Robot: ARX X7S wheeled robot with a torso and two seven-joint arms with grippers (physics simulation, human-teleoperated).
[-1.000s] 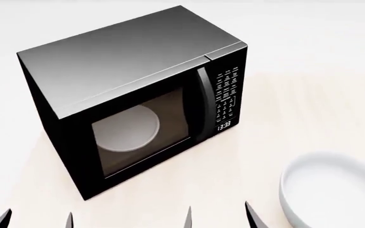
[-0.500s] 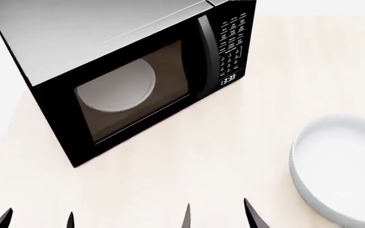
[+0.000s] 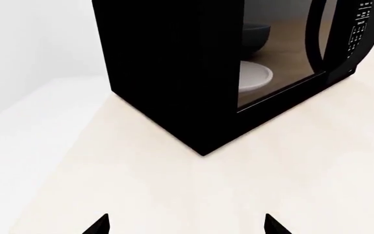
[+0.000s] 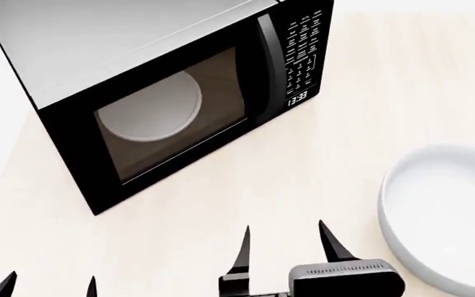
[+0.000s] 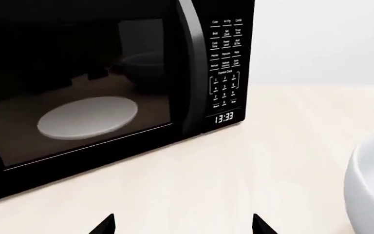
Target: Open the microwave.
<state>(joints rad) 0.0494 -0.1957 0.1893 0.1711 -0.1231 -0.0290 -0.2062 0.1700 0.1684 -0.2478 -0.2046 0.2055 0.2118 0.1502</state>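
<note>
The black microwave [image 4: 138, 80] with a grey top stands on the pale table, its door closed. Through the glass I see the round white turntable plate [image 4: 148, 108]. A dark vertical handle [image 4: 264, 68] runs beside the button panel [image 4: 303, 49] and the clock reading 13:33. My right gripper [image 4: 286, 247] is open, low in front of the microwave, well short of the door. My left gripper [image 4: 49, 286] shows only two fingertips at the frame's lower left, open. In the right wrist view the handle [image 5: 188, 68] stands ahead of the open right gripper [image 5: 183, 225]. The left gripper [image 3: 185, 225] faces the microwave's left front corner [image 3: 203, 122].
A large white bowl [image 4: 448, 213] sits on the table at the right, close beside my right gripper; its rim shows in the right wrist view as the bowl [image 5: 372, 185]. The pale wooden table [image 4: 370, 111] stretches behind and to the right of the microwave.
The view has shifted down and closer to the microwave. My right gripper has risen forward into view, its body now showing below the fingertips.
</note>
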